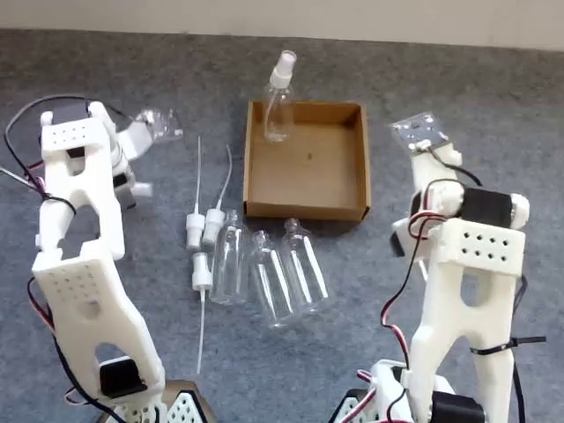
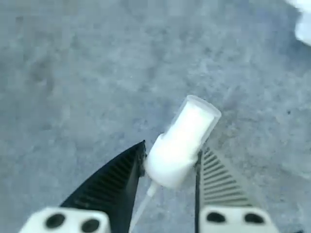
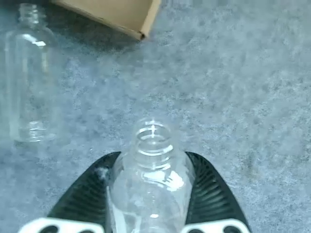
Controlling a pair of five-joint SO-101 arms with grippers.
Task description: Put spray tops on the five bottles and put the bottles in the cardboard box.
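The spray top (image 2: pixel 182 141) lies crosswise between the fingers of the left gripper (image 2: pixel 171 150), which are closed onto its white collar. Its clear cap sticks out past the fingertips and its thin tube runs back between the fingers toward the wrist. The open bottle (image 3: pixel 150 184) is clamped at its shoulder between the fingers of the right gripper (image 3: pixel 150 156), and its threaded neck stands out just beyond the tips, uncovered. I judge that this grip keeps the mouth free to receive a top.

Farther out from those fingertips, one of the bare bottles (image 3: pixel 26 73) lies on the table (image 1: pixel 458 88), near a corner of the cardboard box (image 3: pixel 121 19). The loose spray tops (image 1: pixel 214 225) lie beside these bottles, probably set out within reach of both arms. A capped bottle (image 1: pixel 278 101) stands upright in a far corner of the box.

The left arm (image 1: pixel 79 220) is stretched long from the near edge. The right arm (image 1: pixel 458 264) is folded with its elbow high, and its gripper is beside the box. The two grippers are well apart, with the box between them.
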